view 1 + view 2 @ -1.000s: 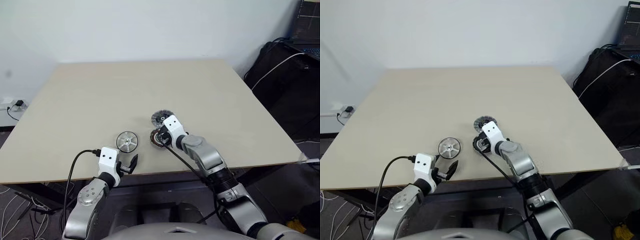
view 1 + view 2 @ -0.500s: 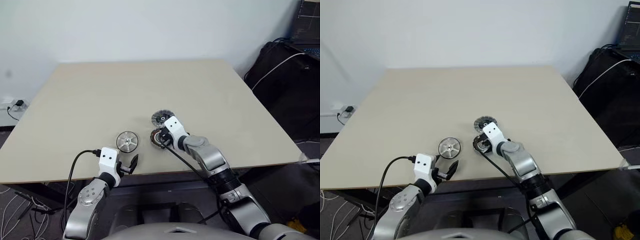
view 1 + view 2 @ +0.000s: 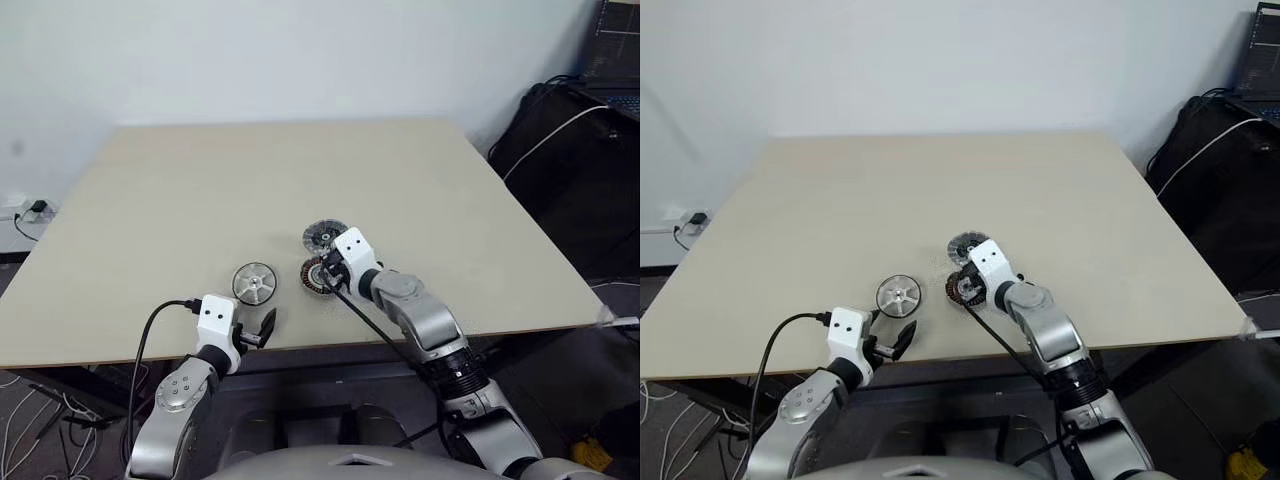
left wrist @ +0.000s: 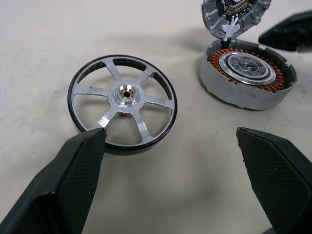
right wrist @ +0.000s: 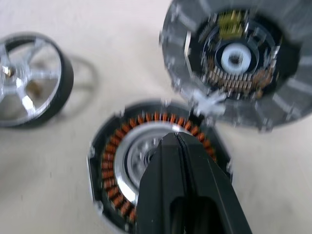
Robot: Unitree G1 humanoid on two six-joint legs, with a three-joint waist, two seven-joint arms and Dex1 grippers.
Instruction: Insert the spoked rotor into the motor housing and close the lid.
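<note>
Rotor [image 4: 122,101] lies flat on the bench [image 3: 200,190] near its front edge, spokes up, untouched; it sits just ahead of the left gripper [image 4: 170,180], whose fingers [image 4: 68,185] stand wide apart and hold nothing. Housing [image 4: 248,73] sits to the right of the rotor, also near the front edge, open side up with the copper windings and pale centre exposed. Lid [image 5: 234,63] lies touching the housing's far side, segmented face and dark centre showing; a tab joins the two. Right gripper [image 5: 178,146] is directly over the housing centre with its fingers pressed together, nothing between them. Judgement: insertion not yet begun, rotor and housing apart. Risks from here: the closed right fingers sit so near the windings that a downward drift could scrape the copper or shove the housing, which is loose on the bench, and carry the lid with it. The rotor is thin and flat against the bench, so a pinch from the side may slide it instead of lifting it, possibly toward the front edge. A tilted rotor could jam on the housing rim.
</note>
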